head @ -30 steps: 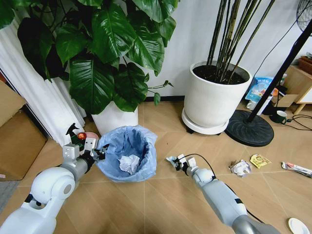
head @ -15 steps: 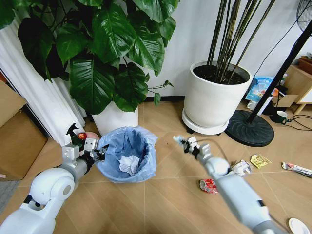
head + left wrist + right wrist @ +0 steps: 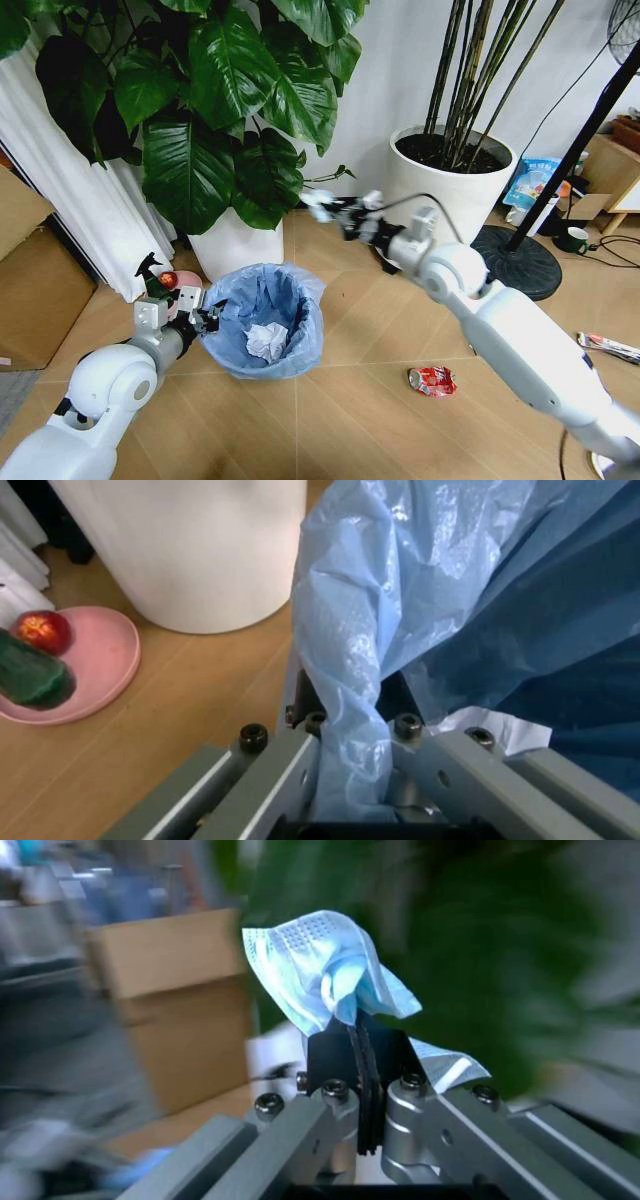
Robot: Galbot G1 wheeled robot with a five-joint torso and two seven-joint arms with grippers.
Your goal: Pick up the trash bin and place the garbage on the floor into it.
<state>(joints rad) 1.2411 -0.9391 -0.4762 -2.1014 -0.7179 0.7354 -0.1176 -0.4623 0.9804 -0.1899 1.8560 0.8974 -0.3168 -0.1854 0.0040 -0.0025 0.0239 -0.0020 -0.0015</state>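
Light wooden floor before a white wall, with two large white plant pots along the back. Lower left of centre in the head view: the small round trash bin lined with a crinkly light-blue plastic bag, standing on the floor with a crumpled white paper ball inside it. The left gripper sits at the bin's left rim; in the left wrist view its fingers are clamped on the bunched bag edge. Just left of the bin, a pink plate carries a red apple and a dark green object, close beside the leafy plant's white pot.

Upper centre of the head view: the right gripper, raised above the floor and up and to the right of the bin. In the right wrist view its fingers are pressed together on a crumpled light-blue face mask.

Lower right of centre: a crushed red can lies on the floor, well apart from the bin. At the right edge lies a long thin wrapper.
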